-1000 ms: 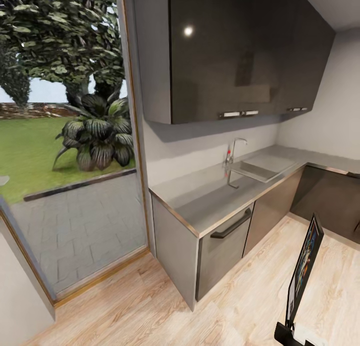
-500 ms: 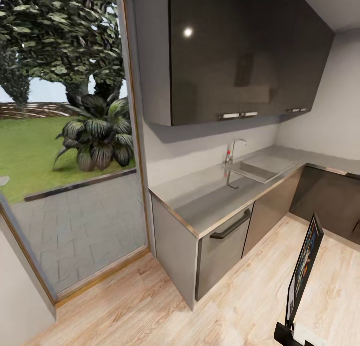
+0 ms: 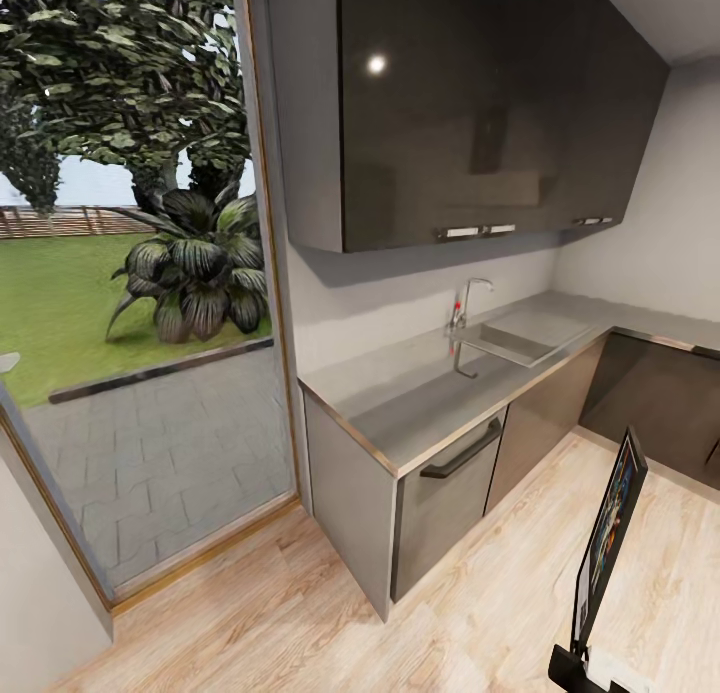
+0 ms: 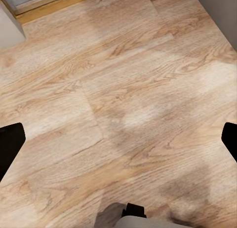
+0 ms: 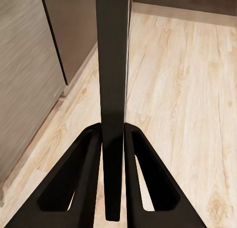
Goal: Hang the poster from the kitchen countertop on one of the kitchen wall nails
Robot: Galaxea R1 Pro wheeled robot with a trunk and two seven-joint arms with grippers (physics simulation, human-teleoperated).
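One poster point(image 3: 608, 533) stands upright, clamped edge-on between the right fingers point(image 5: 89, 178); the left fingers point(image 4: 10, 144) are spread apart.

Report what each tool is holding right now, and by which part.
The right tool is shut on the poster, pinching its bottom edge so it stands upright, edge-on. The left tool is open over the wooden floor and holds nothing.
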